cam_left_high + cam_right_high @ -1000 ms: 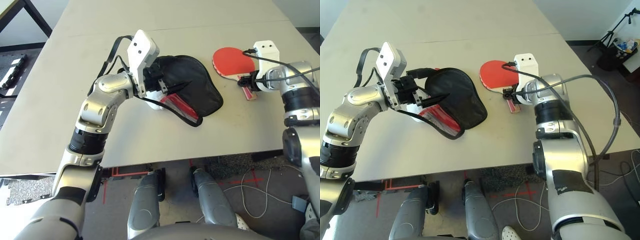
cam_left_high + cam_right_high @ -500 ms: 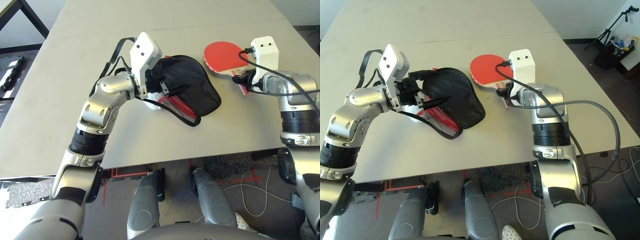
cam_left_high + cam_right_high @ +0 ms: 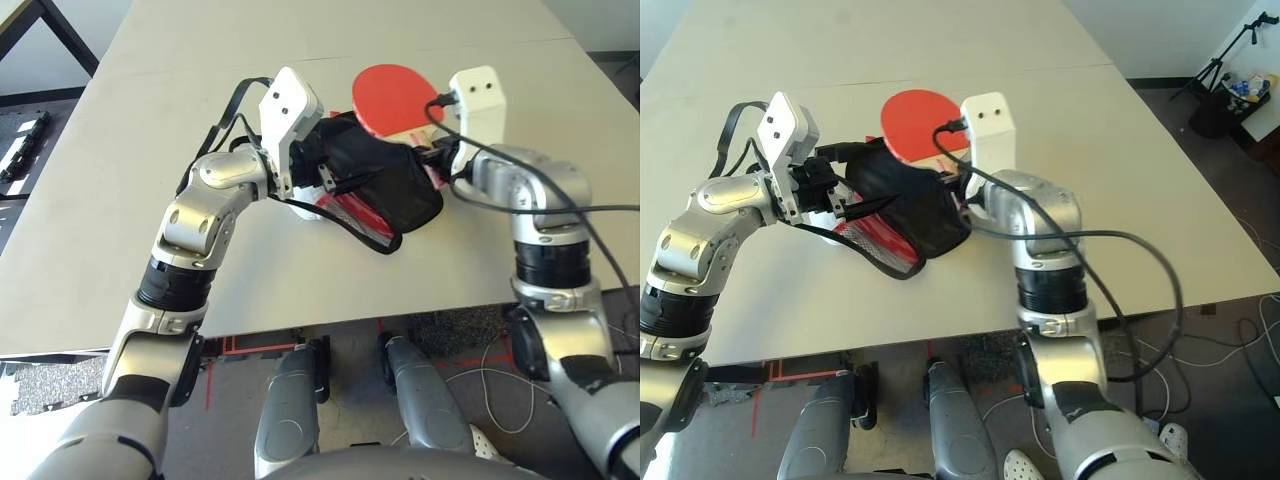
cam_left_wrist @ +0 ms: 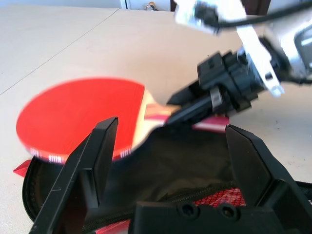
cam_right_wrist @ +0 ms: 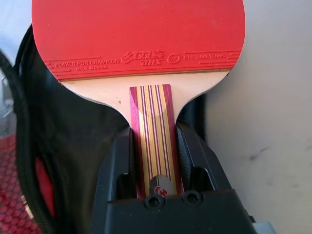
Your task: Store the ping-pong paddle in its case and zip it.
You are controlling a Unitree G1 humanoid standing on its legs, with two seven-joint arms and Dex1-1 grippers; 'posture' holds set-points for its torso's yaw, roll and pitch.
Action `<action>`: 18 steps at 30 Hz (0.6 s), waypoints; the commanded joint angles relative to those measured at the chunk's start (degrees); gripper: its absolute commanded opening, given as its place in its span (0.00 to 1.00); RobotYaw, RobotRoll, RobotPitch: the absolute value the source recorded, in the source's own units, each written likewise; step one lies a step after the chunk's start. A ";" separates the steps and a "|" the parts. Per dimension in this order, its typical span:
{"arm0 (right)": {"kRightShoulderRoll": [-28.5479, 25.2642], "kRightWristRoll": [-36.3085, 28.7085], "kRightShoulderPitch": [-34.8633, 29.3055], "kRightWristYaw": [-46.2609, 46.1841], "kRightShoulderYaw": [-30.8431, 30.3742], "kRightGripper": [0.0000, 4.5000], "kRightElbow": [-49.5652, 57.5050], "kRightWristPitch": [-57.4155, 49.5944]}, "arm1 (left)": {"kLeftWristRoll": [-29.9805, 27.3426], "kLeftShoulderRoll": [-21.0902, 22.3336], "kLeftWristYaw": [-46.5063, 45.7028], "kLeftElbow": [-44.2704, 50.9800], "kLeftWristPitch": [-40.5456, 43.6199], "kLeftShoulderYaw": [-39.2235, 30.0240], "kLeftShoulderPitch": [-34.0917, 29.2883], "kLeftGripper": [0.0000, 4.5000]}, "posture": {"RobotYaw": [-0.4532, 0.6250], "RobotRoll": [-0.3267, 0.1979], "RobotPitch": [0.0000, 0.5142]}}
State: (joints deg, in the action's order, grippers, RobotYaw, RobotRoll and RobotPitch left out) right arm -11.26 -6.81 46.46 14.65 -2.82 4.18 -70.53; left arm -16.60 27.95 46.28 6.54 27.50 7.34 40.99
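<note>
The ping-pong paddle [image 3: 390,95] has a round red face and a striped wooden handle [image 5: 152,131]. My right gripper [image 5: 155,134] is shut on that handle and holds the paddle level, its face over the far rim of the case. The case [image 3: 400,190] lies on the table [image 3: 120,200], black side up, with red mesh [image 3: 355,215] showing at its near edge. My left gripper [image 4: 173,127] is at the case's mouth with its fingers [image 4: 97,146] spread wide apart. The case's dark inside [image 4: 185,165] shows between them.
A black strap [image 3: 225,110] loops up behind my left wrist. A white fuzzy object [image 3: 305,208] peeks out under the case beside the left gripper. The table's front edge [image 3: 350,320] runs close below the case. Cables lie on the floor at the right.
My right arm has swung left, carrying the paddle from the table's right side to the far edge of the case. The left arm and the case have stayed put.
</note>
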 commanded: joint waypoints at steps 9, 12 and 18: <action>-1.24 0.72 -1.84 1.00 -5.99 0.26 -2.62 3.76 | 0.44 0.49 0.27 1.86 0.90 0.82 -1.55 1.00 | 0.39 0.62 0.46; -1.40 0.45 -1.97 1.59 -6.84 0.26 -3.05 4.02 | 0.51 0.55 0.25 1.98 0.88 0.86 -1.71 1.00 | 0.39 0.62 0.46; -1.57 0.04 -2.04 2.65 -7.59 0.26 -3.86 4.03 | 0.64 0.42 0.23 2.03 0.98 1.02 -1.78 1.00 | 0.39 0.62 0.46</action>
State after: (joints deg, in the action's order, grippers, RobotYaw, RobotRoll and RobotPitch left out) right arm -12.65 -6.38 44.96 16.56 -9.80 0.66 -66.94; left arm -16.28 28.16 46.26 7.26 27.98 7.49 40.12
